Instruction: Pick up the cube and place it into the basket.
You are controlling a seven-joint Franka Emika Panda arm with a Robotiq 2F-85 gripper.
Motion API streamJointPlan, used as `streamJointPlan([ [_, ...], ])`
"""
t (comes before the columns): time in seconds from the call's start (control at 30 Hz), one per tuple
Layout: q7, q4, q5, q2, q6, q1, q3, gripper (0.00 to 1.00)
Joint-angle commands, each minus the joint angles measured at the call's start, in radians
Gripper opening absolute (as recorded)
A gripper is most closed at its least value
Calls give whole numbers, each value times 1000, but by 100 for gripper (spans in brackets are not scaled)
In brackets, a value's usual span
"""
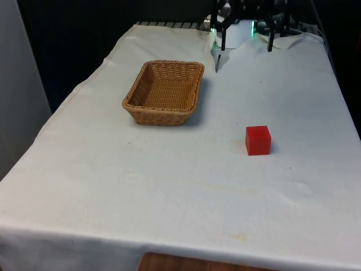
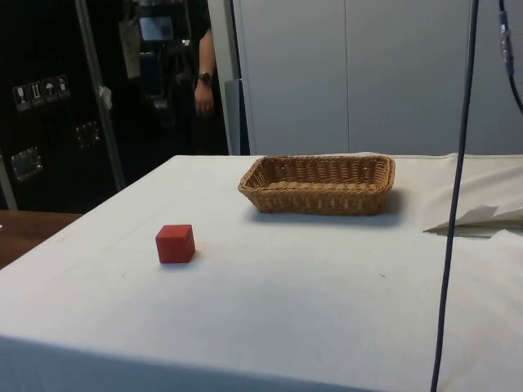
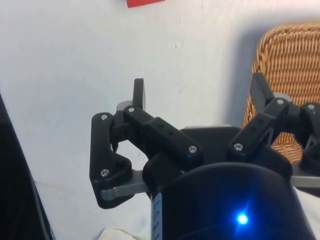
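- The red cube [image 1: 258,140] sits flat on the white cloth [image 1: 169,192], toward the front view's right and nearer that camera than the basket. Nothing touches it, and it stands square with one face upward (the side view shows its upper edges level).
- The wicker basket [image 1: 131,99] lies well apart from the cube, toward the front view's left and farther back. It is upright with its mouth open and nothing inside.
- The gripper [image 3: 200,87] hangs above the cloth at the table's far end, with its fingers spread wide and nothing between them. In the wrist view the basket's rim lies just beside one finger, and a sliver of the cube shows well ahead of the tips.
- A person [image 2: 200,73] stands in the dark area beyond the table in the side view, well clear of the work.
- The step in hand looks like the reach toward the cube, with the task hardly begun.
- To do it well, I would centre the open fingers over the cube, turn the wrist so that the pads meet two opposite flat faces rather than corners, and descend straight (a slanted approach could nudge the cube along the cloth). Close only once the tips are low on its sides.
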Motion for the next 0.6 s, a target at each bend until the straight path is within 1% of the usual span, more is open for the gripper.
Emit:
streamJointPlan([
  [0.0,-14,-6,6,3,24,-2,2,100],
  [0.07,-29,-14,6,13,50,-2,2,100],
  [0.1,-29,-14,6,13,50,-2,2,100],
  [0.13,-36,-17,6,22,68,-1,3,100],
  [0.17,-30,-14,0,19,53,0,0,100],
  [0.2,-38,-18,6,26,75,-1,4,100],
  [0.37,-53,-15,12,57,115,-1,14,100],
  [0.4,-56,-14,14,63,121,-2,16,100],
  [0.43,-45,-16,1,55,109,0,10,100],
  [0.47,-59,-13,16,69,126,-2,18,100],
  [0.57,-74,-9,29,92,148,-3,25,100],
])
